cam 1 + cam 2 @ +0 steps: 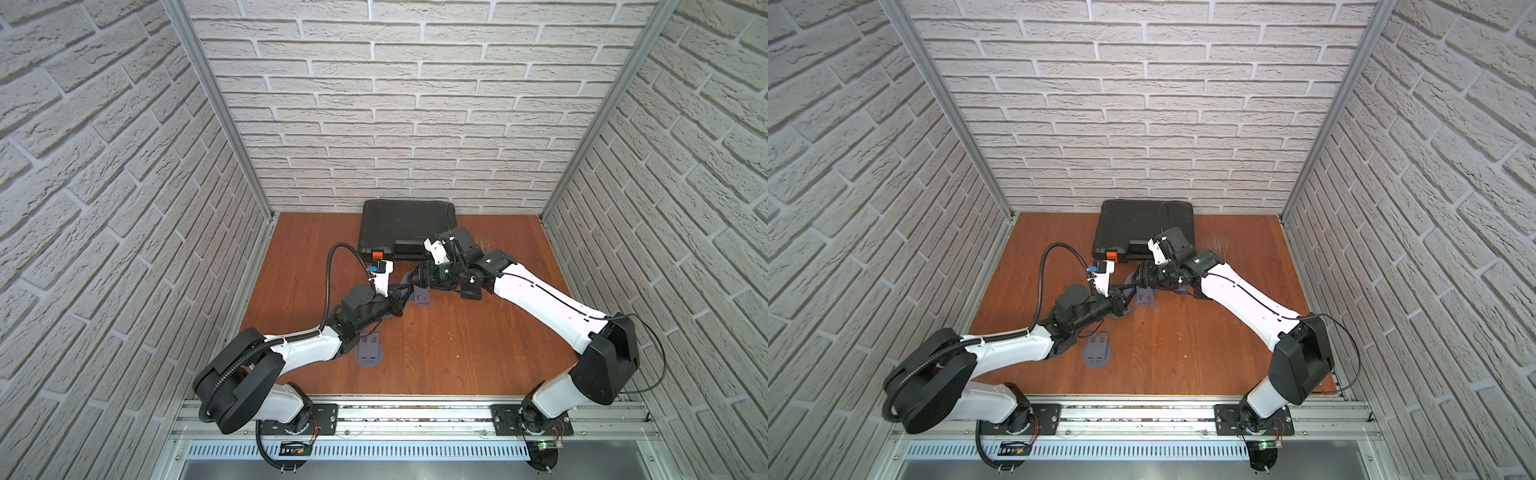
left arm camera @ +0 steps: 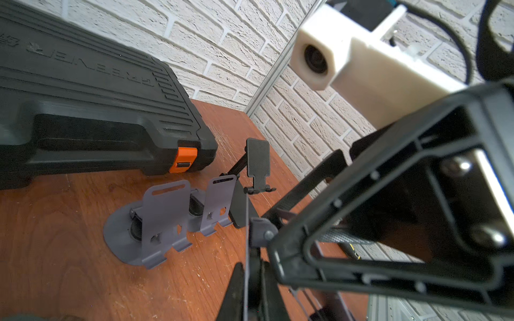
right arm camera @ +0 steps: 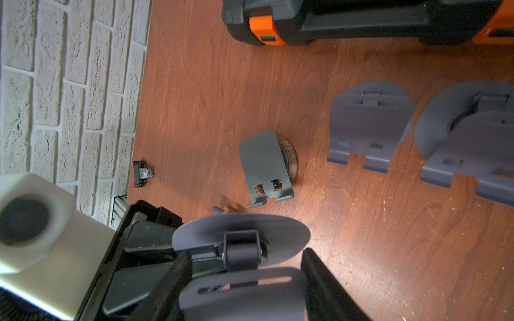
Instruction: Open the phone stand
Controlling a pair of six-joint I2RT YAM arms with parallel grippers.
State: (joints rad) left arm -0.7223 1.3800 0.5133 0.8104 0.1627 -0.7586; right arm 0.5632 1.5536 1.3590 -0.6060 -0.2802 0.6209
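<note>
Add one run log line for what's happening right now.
phone stand: held by both hands | left hand: shut on base | right hand: gripping back plate

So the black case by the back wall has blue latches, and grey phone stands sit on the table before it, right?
Not quite: the latches are orange, not blue, as the right wrist view shows. The black case does sit by the back wall, with grey phone stands on the table before it.
</note>
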